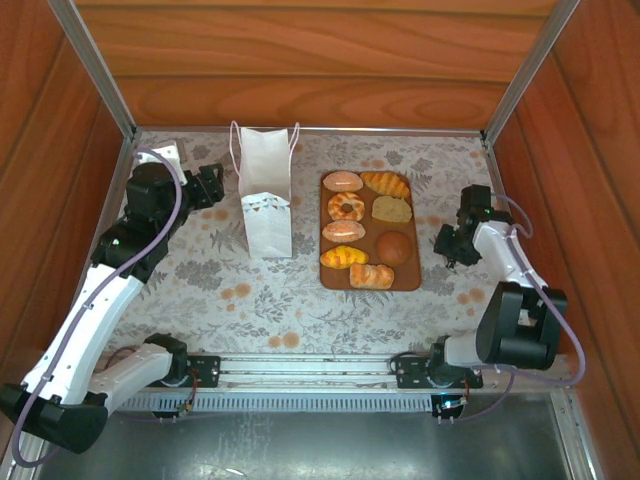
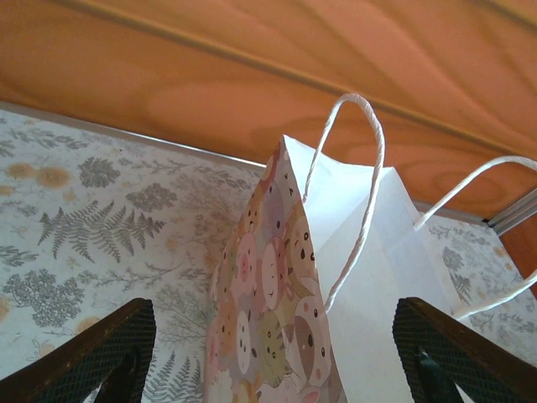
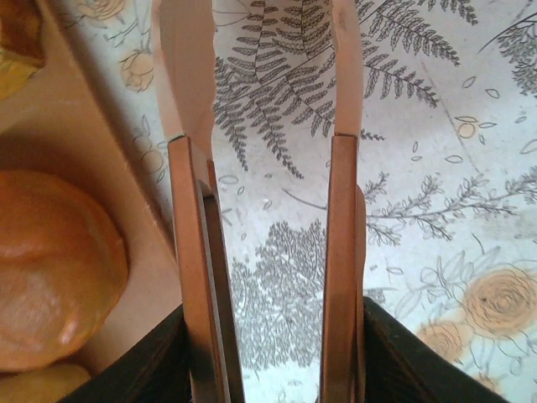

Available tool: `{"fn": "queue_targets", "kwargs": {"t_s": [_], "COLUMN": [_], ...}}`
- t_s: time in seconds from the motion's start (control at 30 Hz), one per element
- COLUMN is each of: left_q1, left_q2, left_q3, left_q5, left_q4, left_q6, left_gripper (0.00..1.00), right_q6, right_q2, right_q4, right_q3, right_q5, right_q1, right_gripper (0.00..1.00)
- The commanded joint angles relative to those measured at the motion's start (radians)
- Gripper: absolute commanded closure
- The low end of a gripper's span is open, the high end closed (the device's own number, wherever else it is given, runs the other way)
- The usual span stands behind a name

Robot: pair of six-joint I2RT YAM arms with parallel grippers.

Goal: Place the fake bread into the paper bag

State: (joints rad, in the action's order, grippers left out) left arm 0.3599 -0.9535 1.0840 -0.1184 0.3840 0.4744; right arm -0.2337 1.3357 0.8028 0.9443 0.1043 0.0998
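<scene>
The white paper bag (image 1: pixel 266 205) stands upright left of centre, its mouth open upward. In the left wrist view the bag (image 2: pixel 352 277) fills the middle, with a cartoon-animal print on its side and cord handles (image 2: pixel 362 180) above. My left gripper (image 1: pixel 216 186) sits just left of the bag, open, its dark fingers (image 2: pixel 92 357) wide apart. Several fake bread pieces lie on the brown tray (image 1: pixel 411 278): a ringed donut (image 1: pixel 346 206), a croissant (image 1: pixel 386 183), a dark round bun (image 1: pixel 395 247). My right gripper (image 1: pixel 445 242) hovers right of the tray, open and empty (image 3: pixel 267 50), the bun (image 3: pixel 50 269) to its left.
Wooden walls close in the floral tablecloth (image 1: pixel 210 270) on three sides, with metal posts at the back corners. The tray edge (image 3: pixel 101 151) runs close to the right gripper's left finger. A metal rail (image 1: pixel 300 365) carries the arm bases at the near edge.
</scene>
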Motion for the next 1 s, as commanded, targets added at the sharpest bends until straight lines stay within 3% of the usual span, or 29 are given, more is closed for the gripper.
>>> {"fn": "queue_targets", "kwargs": {"t_s": [0.0,0.23,0.47,0.63,0.97], "left_q1": [-0.014,-0.207,-0.260,-0.259,-0.257], "left_q2": [-0.006,-0.048,-0.028,0.002,-0.029], "left_q3": [0.046,0.106,0.107,0.019,-0.140], "left_q5": [-0.020,0.268,0.423,0.443,0.563], "left_q4": [0.033,0.061,0.037,0.011,-0.190], "left_q6": [-0.002,0.117,0.153,0.200,0.321], "left_gripper": [0.16,0.16,0.15,0.15,0.15], "right_q6": [0.065,0.106,0.174,0.308,0.700], "right_q2": [-0.088,-0.192,-0.145,-0.087,0.113], "right_q4": [0.077,0.074,0.091,0.026,-0.107], "right_q3": [0.040,0.074,0.208,0.282,0.390], "right_q5": [-0.032,-0.198,-0.235,-0.173,0.123], "right_q1": [0.008,0.001,-0.079,-0.211,-0.455], "right_gripper": [0.51,0.52,0.53,0.53,0.50]}}
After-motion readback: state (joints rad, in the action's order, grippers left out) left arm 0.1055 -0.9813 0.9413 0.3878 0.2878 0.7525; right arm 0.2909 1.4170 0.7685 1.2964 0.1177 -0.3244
